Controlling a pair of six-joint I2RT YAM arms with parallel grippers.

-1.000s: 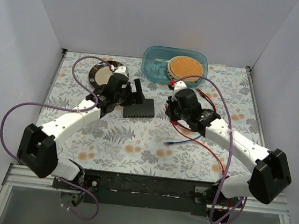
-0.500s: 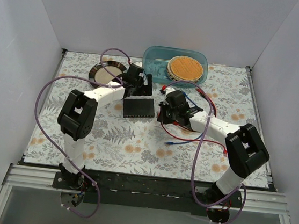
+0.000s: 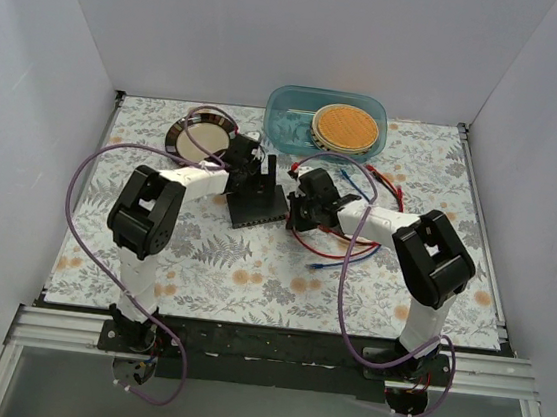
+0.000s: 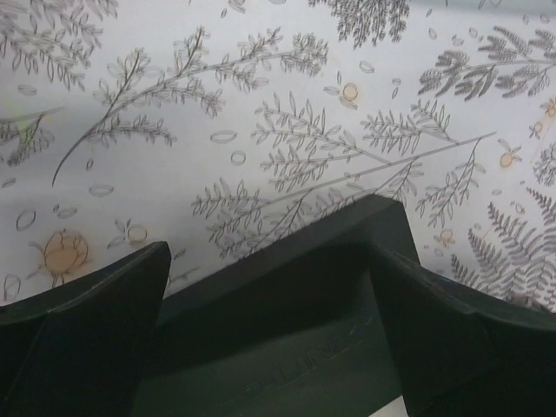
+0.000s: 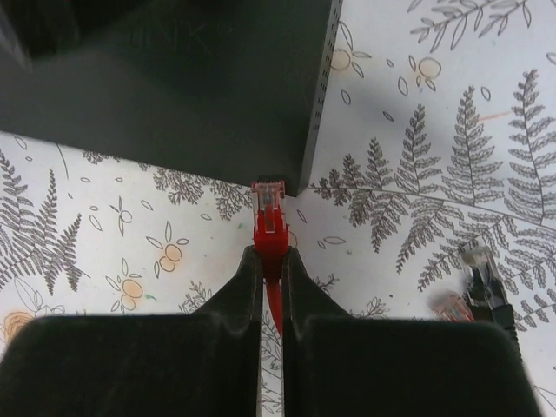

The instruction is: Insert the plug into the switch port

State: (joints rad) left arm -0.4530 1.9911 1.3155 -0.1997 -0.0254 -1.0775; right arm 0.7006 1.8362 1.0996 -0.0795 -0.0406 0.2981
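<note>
The right gripper (image 5: 271, 261) is clenched on a red cable (image 5: 274, 304) just behind its clear plug (image 5: 268, 204), which points straight ahead. The plug's tip sits at the near right corner of the dark grey switch box (image 5: 174, 87), which lies ahead and to the gripper's left; whether they touch I cannot tell. The switch port itself cannot be made out. To the gripper's right lies a black plug (image 5: 482, 287) on the fern-print cloth (image 5: 434, 130). The left gripper (image 4: 269, 261) is released, with its fingers (image 4: 87, 339) spread wide on either side of the same box.
</note>
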